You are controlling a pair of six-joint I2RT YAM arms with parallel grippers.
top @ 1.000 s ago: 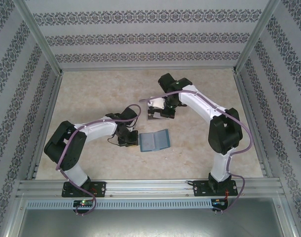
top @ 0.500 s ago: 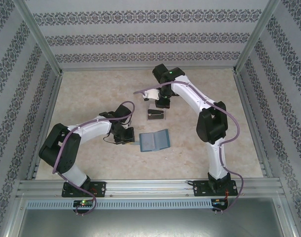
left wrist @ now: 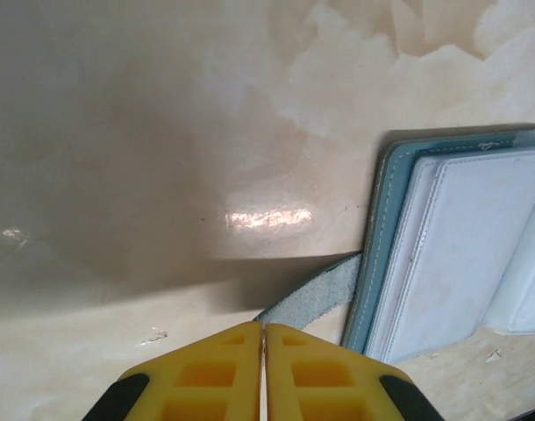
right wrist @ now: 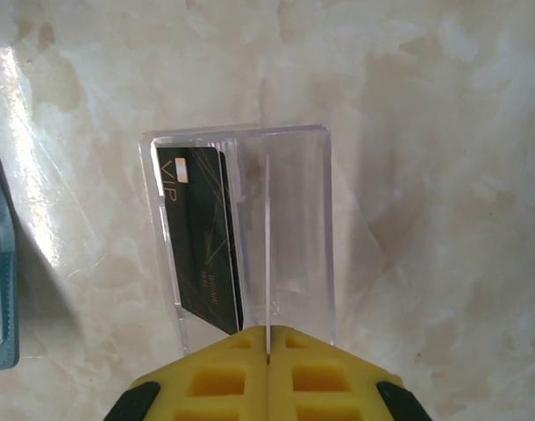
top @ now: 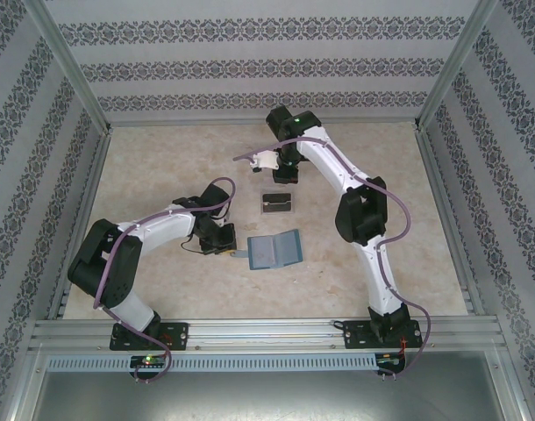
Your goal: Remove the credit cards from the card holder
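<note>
Both pairs of fingers are pressed together, left gripper (left wrist: pixel 264 329) beside the grey tab (left wrist: pixel 316 289) of the open teal folding card holder (top: pixel 274 251) mid-way across the counter (top: pixel 162 175), right gripper (right wrist: pixel 268 331) above the clear plastic box (right wrist: pixel 298 228) holding the dark credit card (right wrist: pixel 204 237), so the risk is the unpinned holder sliding when a pocketed card gets tugged.

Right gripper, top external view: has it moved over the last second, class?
Yes. The right gripper has drawn back from above the clear box, which lies where it was, and now sits nearer the far wall.
</note>
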